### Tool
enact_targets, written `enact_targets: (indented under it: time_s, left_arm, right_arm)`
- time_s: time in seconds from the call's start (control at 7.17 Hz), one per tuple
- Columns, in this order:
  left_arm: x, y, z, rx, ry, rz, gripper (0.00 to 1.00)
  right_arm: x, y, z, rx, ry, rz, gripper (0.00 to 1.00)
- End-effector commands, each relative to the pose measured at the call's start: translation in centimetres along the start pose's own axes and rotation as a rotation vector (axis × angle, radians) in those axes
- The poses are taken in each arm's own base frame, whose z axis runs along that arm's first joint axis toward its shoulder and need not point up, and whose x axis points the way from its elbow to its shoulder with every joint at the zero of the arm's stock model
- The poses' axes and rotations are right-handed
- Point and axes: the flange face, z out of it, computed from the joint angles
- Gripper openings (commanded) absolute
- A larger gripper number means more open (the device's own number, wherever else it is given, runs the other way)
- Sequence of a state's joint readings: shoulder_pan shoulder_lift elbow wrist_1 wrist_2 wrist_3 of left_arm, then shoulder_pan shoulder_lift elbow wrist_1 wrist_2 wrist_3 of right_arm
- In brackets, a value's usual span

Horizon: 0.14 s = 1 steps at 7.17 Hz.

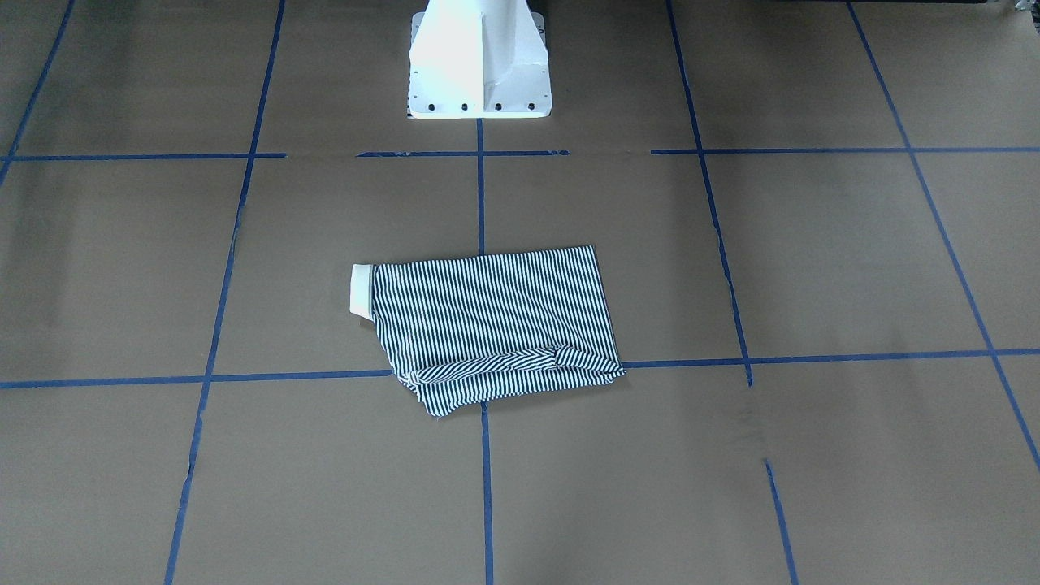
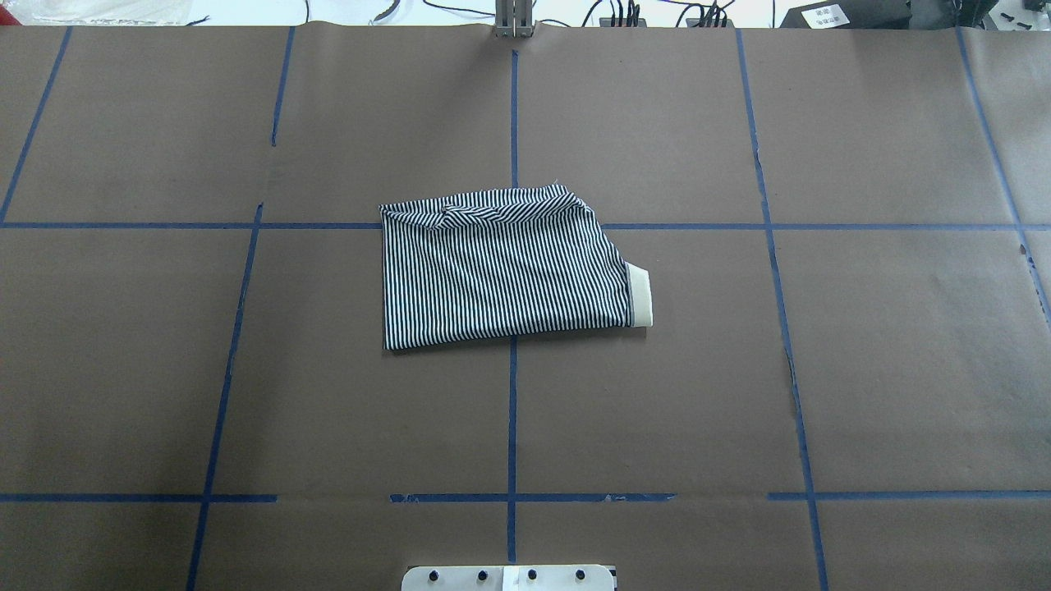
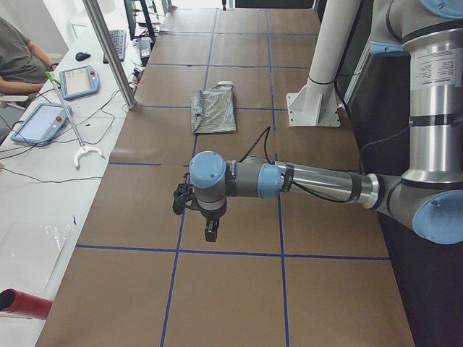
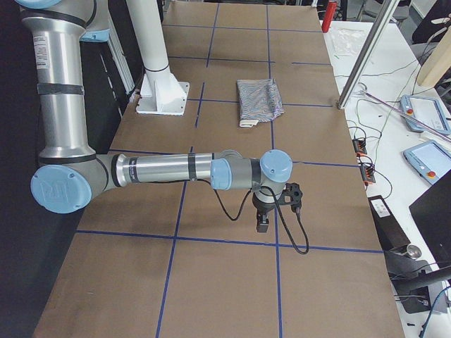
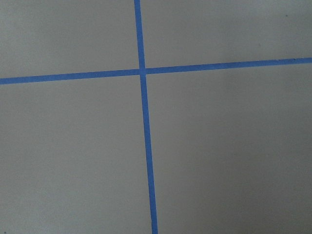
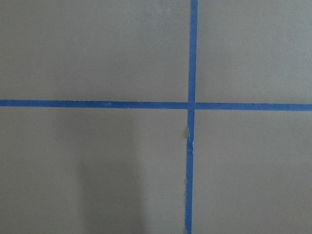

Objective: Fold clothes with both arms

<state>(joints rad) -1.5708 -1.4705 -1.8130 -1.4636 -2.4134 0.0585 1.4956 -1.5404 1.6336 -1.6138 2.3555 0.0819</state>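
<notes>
Lying folded flat on the paper-covered table: striped polo shirt, cream collar end toward the right gripper, well apart from it and from the left gripper. Both grippers hang above blue tape lines; whether spread or pressed together, cannot tell.

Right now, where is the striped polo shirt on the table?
In the overhead view the polo shirt lies folded mid-table across the centre tape line, collar toward the robot's right.
</notes>
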Motion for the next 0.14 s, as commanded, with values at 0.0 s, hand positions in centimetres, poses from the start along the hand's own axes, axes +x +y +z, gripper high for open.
enact_targets:
  time_s: [0.0]
  left_arm:
    - [0.2, -0.44, -0.19, 0.005, 0.001, 0.005, 1.0]
  right_arm:
    - [-0.18, -0.03, -0.18, 0.005, 0.0, -0.01, 1.0]
